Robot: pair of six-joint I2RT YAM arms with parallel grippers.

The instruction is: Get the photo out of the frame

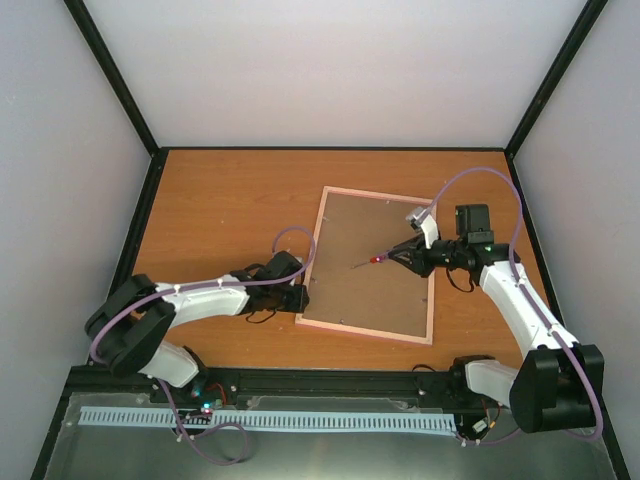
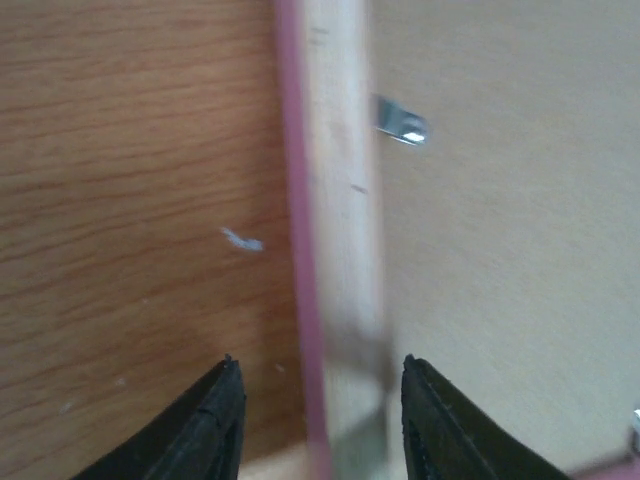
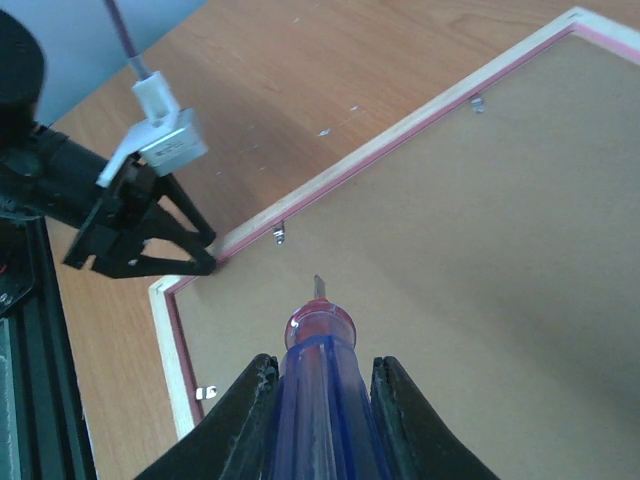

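The frame (image 1: 313, 255) lies face down on the table, showing its brown hardboard back (image 1: 360, 300) inside pink and pale wood rails. The photo is hidden under that panel. My left gripper (image 1: 300, 298) sits at the frame's left rail near the front corner. In the left wrist view its jaws (image 2: 320, 390) stand open on either side of the rail (image 2: 335, 200), with a gap on each side. My right gripper (image 3: 325, 375) is shut on a purple-handled screwdriver (image 3: 318, 340), whose tip points over the back panel (image 3: 480, 280) toward the left rail.
Small metal clips (image 3: 279, 236) (image 3: 207, 392) (image 3: 478, 101) hold the panel along the rails; one clip (image 2: 400, 125) shows just ahead of the left jaws. Black posts and pale walls enclose the wooden table (image 1: 220, 200).
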